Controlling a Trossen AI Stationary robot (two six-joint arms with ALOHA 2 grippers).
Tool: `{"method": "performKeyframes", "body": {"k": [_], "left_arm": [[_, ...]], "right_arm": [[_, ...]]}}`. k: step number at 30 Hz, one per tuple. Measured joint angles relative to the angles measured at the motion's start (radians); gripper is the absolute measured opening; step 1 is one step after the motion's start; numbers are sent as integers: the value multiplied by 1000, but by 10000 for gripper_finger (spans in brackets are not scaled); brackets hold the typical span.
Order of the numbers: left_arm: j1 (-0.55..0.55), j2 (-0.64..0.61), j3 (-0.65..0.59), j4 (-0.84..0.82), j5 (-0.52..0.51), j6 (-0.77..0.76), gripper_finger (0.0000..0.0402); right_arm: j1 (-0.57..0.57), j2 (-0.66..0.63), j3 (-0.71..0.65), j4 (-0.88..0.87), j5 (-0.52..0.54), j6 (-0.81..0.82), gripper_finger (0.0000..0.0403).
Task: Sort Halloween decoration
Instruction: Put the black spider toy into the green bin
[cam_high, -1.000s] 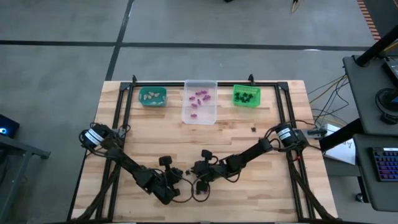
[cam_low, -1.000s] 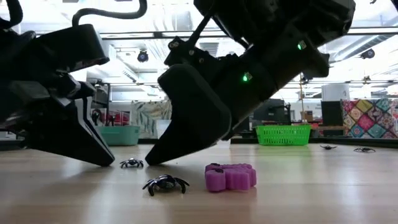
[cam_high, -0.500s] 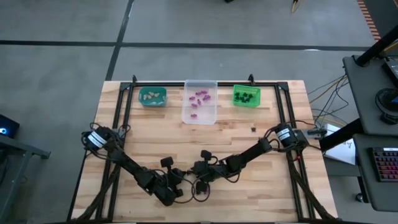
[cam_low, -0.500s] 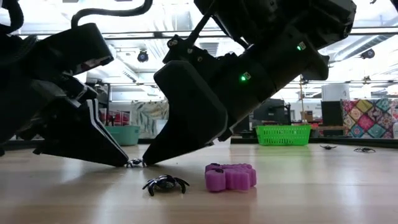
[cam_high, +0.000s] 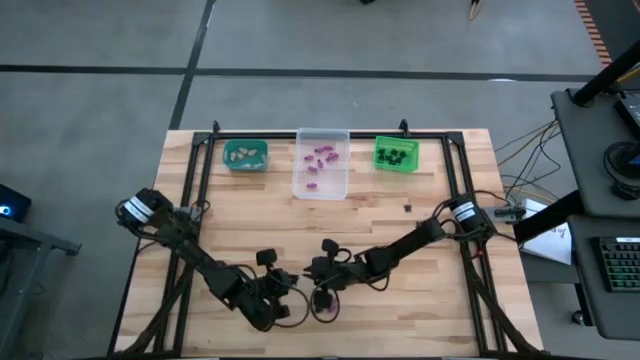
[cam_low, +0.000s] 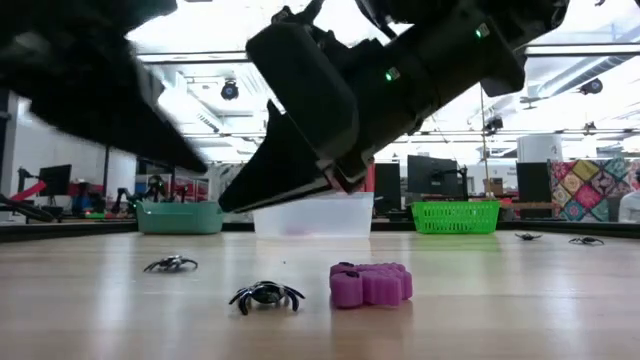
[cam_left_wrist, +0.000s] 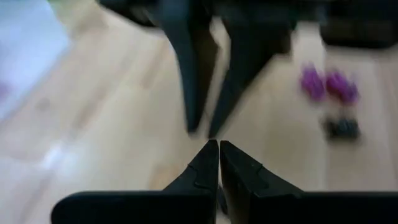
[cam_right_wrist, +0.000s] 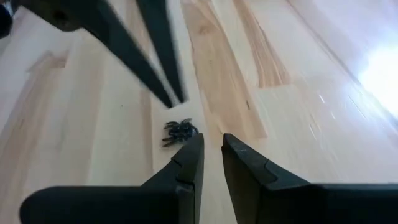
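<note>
Both arms met low over the near-centre of the table (cam_high: 420, 260). L gripper (cam_left_wrist: 218, 149) had its fingers pressed together, tips touching, nothing seen between them. In the low view it was a dark blur at upper left, lifted clear of the wood. R gripper (cam_right_wrist: 211, 144) had a narrow gap between its tips, nothing gripped; it hung just above the table w/ one black spider (cam_right_wrist: 180, 130) lying just beyond its fingertips. L gripper's tips (cam_right_wrist: 171, 96) pointed down at that same spider from the far side.

Low view showed three loose trinkets on the wood near the camera: a small black spider (cam_low: 170, 264) to the left, a bigger black spider (cam_low: 266, 295) in the middle, and a purple piece (cam_low: 371, 283) just beside it on the right. R gripper (cam_low: 290, 175) hung above them, not touching. Two more black spiders (cam_low: 527, 236) (cam_low: 585, 240) lay well back at far right.

Along the table's far edge stood three bins: teal bin (cam_high: 245, 155) w/ beige pieces (cam_high: 243, 152), clear bin (cam_high: 321, 163) w/ purple pieces (cam_high: 320, 157), green bin (cam_high: 396, 154) w/ black pieces (cam_high: 394, 155). One dark speck (cam_high: 407, 208) lay alone on the wood in front of the green bin; too small to tell what.
</note>
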Motion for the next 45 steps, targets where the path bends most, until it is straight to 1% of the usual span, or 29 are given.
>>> {"method": "performKeyframes", "body": {"k": [4, 7, 10, 13, 16, 22, 25, 28, 31, 34, 37, 40, 45], "left_arm": [[-6, 6, -3, -65, 134, -41, 0], [-11, 41, -14, -132, 180, -102, 0], [-10, 80, -14, -125, 174, -116, 0], [-10, 114, -10, -115, 141, -126, 0], [-9, 138, -11, -89, 111, -130, 0], [-7, 137, -13, -58, 79, -123, 0], [-7, 128, -12, -57, 64, -116, 0], [-4, 86, 0, -85, 28, -75, 0], [-4, -9, 26, -159, -13, -68, 0], [-6, -100, 36, -239, -17, -85, 0], [-6, -177, 36, -276, -16, -88, 0], [-7, -209, 28, -290, -12, -78, 0], [-23, -196, 22, -293, 2, -69, 0]], "right_arm": [[0, 10, 0, -24, -11, 26, 52], [0, 23, -1, -23, -35, 42, 52], [0, 45, 0, 5, -38, 51, 52], [0, 73, -1, 50, -85, 63, 52], [0, 96, 0, 99, -94, 65, 52], [-11, 130, 42, 108, -105, 53, 52], [-15, 130, 57, 102, -106, 14, 52], [-16, 102, 65, 92, -105, -37, 52], [-16, 37, 73, 76, -87, -87, 52], [-17, -20, 75, 45, -76, -119, 52], [-17, -44, 74, 8, -69, -122, 52], [-17, -48, 74, -36, -52, -117, 52], [-17, -45, 73, -109, -51, -74, 52]]}}
